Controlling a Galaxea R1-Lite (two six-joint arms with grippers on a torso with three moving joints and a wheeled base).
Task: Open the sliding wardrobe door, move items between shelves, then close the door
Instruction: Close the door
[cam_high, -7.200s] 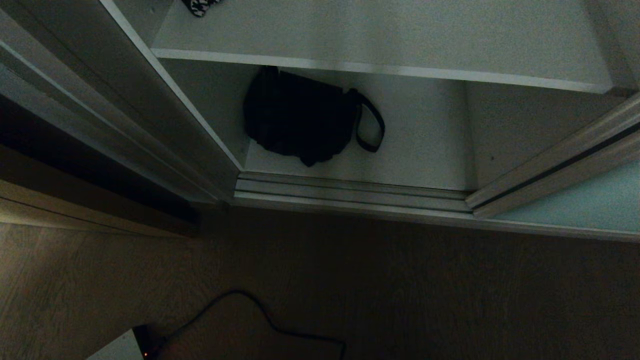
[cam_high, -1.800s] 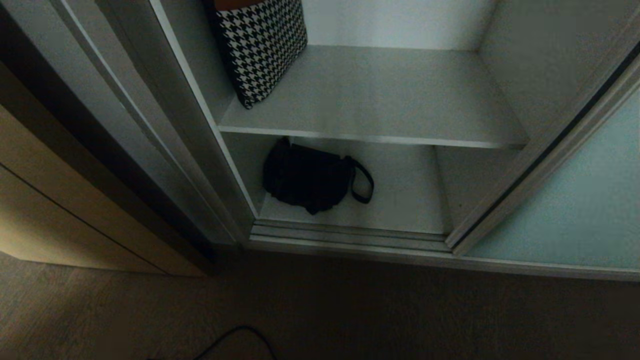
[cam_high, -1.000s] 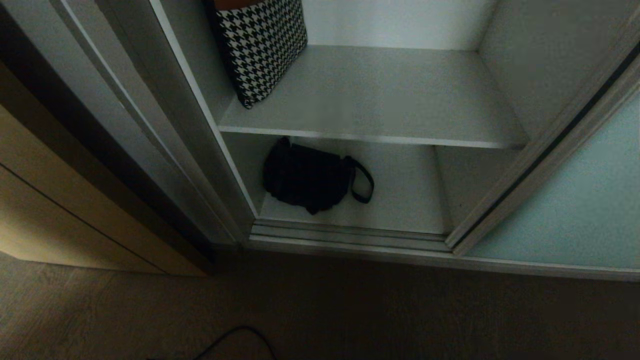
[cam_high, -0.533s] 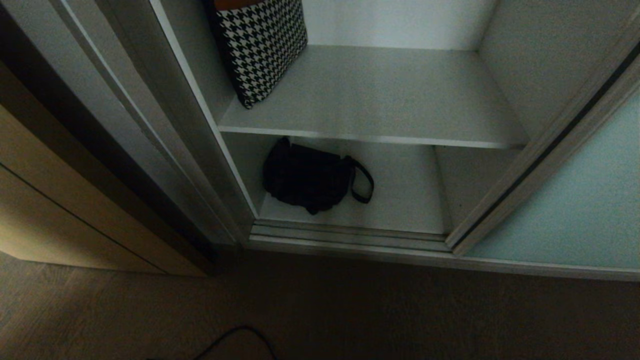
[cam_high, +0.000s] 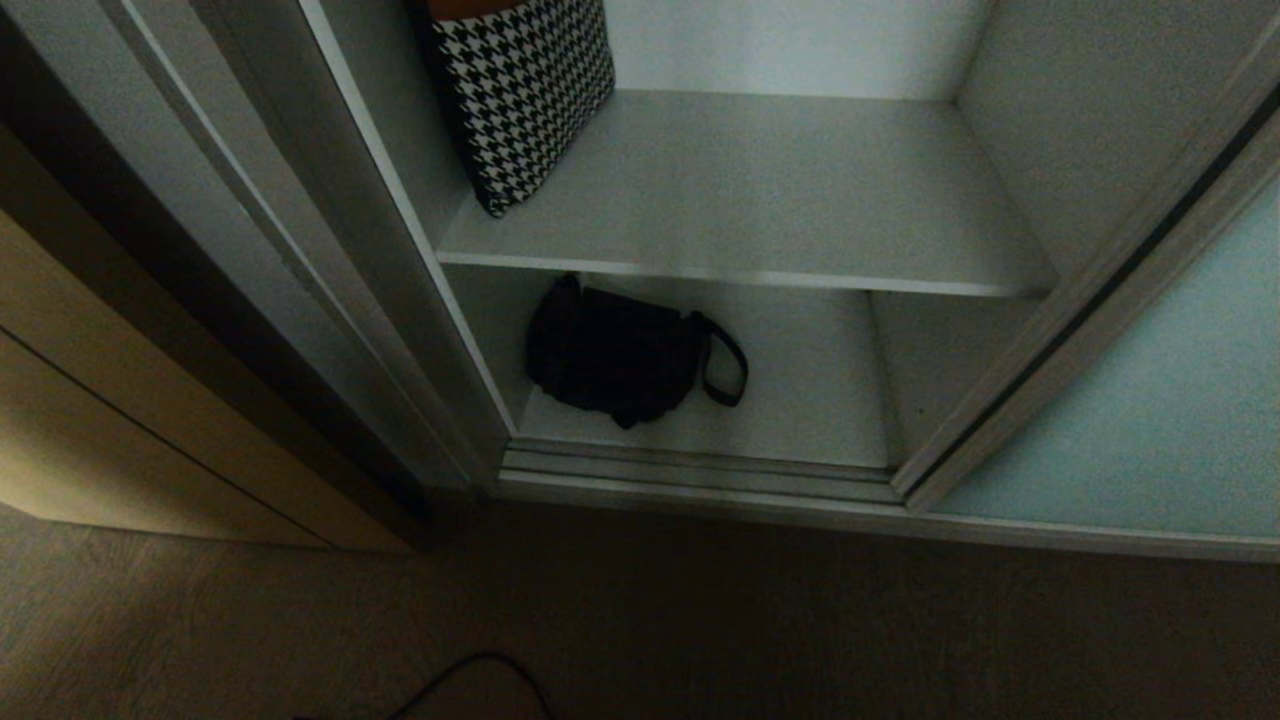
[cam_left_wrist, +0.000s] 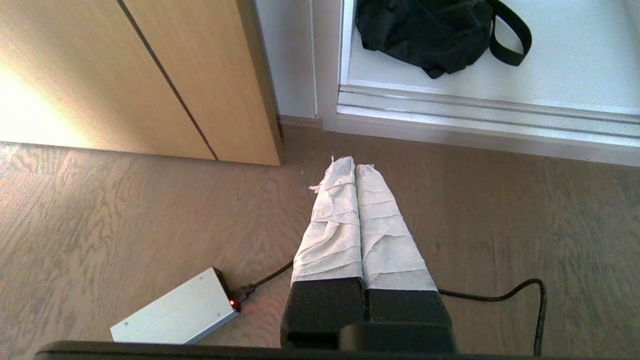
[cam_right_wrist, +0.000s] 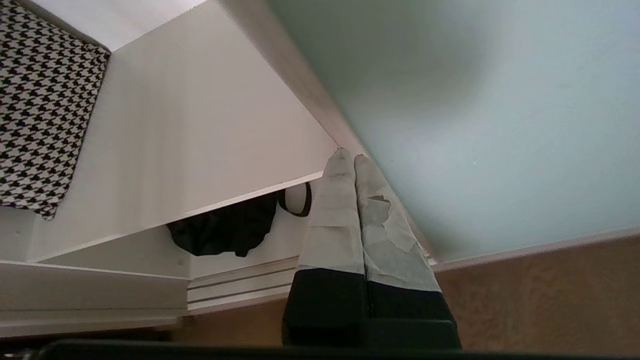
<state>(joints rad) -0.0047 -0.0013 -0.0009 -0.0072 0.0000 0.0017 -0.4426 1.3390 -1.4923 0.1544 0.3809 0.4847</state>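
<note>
No readable text, labels, brands or numbers anywhere.

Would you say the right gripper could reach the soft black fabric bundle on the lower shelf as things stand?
Probably yes. The frosted teal sliding door stands aside, so nothing blocks the black bundle on the bottom white shelf. The right gripper, shut, would need to open first.

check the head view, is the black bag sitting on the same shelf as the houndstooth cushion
No, the black bag lies on the bottom shelf, while the houndstooth cushion stands on the shelf above.
</note>
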